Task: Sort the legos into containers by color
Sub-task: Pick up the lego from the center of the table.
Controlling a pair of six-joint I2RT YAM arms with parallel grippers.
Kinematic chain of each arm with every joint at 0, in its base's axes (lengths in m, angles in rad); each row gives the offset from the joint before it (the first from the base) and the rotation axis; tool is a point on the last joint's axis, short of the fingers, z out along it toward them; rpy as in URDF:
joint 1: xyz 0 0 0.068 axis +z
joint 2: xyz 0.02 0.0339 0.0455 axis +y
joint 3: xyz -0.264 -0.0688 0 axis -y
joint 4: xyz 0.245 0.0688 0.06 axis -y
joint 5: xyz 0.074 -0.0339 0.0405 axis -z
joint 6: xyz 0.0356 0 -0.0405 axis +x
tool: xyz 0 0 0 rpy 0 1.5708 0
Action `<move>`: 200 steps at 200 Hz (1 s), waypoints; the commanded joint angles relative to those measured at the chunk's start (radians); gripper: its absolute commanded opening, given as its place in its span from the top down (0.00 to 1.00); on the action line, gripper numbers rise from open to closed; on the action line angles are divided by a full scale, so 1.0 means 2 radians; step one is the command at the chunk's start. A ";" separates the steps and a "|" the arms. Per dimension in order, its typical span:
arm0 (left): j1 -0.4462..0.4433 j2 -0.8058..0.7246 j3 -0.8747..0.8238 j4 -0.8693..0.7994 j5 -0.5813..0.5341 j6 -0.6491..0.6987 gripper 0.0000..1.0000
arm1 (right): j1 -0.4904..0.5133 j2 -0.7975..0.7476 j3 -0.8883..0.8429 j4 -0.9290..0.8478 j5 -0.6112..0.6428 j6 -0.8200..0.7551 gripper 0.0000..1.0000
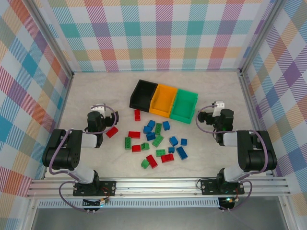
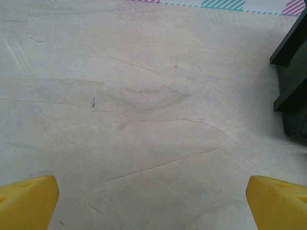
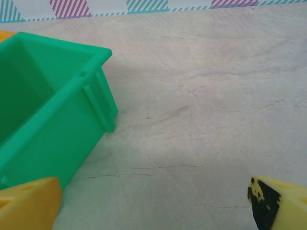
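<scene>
Several red, green and blue legos (image 1: 154, 140) lie scattered on the table between the two arms; one red brick (image 1: 112, 132) lies apart at the left. Behind them the containers stand joined in a slanted row: black (image 1: 143, 94), orange (image 1: 163, 99), green (image 1: 184, 105). My left gripper (image 1: 98, 110) is folded back at the left, open over bare table (image 2: 153, 206), the black bin (image 2: 292, 86) at its right. My right gripper (image 1: 214, 109) is open beside the green bin (image 3: 48, 120), nothing between its fingers (image 3: 153, 206).
Checked cloth walls (image 1: 158, 33) and aluminium posts enclose the pale table (image 1: 96, 86) on three sides. A metal rail (image 1: 158, 184) carries both arm bases along the near edge. Bare tabletop lies left of the black bin and right of the green one.
</scene>
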 commanded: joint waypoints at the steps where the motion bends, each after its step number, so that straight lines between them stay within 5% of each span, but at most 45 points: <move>1: -0.001 0.001 0.006 0.001 0.007 0.008 0.00 | -0.002 0.002 0.008 0.004 -0.009 0.004 0.01; 54: -0.001 0.001 0.007 0.001 0.007 0.008 0.00 | 0.016 -0.032 0.001 -0.009 0.014 -0.009 0.01; 84: -0.009 -0.028 0.005 -0.017 0.002 0.015 0.00 | 0.017 -0.101 0.004 -0.091 0.021 0.008 0.01; 137: -0.012 -0.187 0.099 -0.320 -0.046 -0.099 0.00 | 0.017 -0.207 0.037 -0.204 -0.004 0.064 0.01; 158: -0.011 -0.215 0.148 -0.419 -0.001 -0.153 0.00 | 0.017 -0.215 0.092 -0.299 -0.014 0.136 0.01; 176: -0.011 -0.213 0.183 -0.476 0.093 -0.172 0.00 | 0.017 -0.192 0.135 -0.381 -0.015 0.205 0.01; 200: -0.014 -0.209 0.198 -0.529 0.208 -0.225 0.00 | 0.024 -0.148 0.168 -0.409 -0.117 0.223 0.01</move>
